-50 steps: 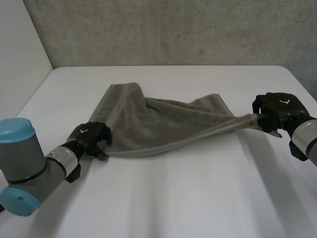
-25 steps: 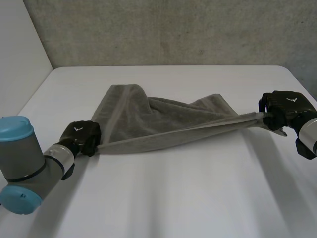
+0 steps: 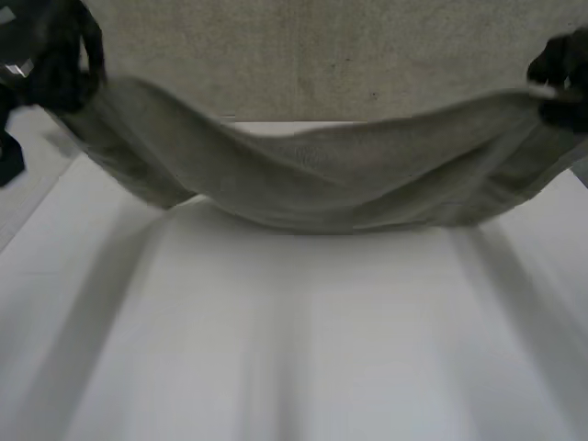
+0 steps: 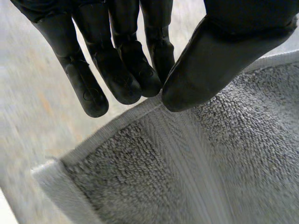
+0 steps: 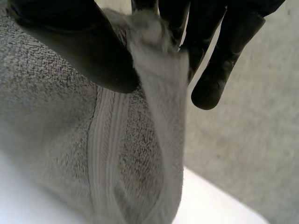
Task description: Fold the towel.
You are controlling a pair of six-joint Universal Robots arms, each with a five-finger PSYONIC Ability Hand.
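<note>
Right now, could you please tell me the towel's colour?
Grey towel, clearest in the left wrist view.

Held high, left hand (image 3: 53,66) and right hand (image 3: 562,66) pinch.

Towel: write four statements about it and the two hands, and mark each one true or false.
1. The towel hangs between both hands and sags in the middle. True.
2. The left hand is open and off the towel. False: its thumb and fingers pinch the towel's edge near a corner.
3. The right hand pinches a bunched edge of the towel. True.
4. The towel lies folded on the table. False: it is held up over it, spread wide.
</note>
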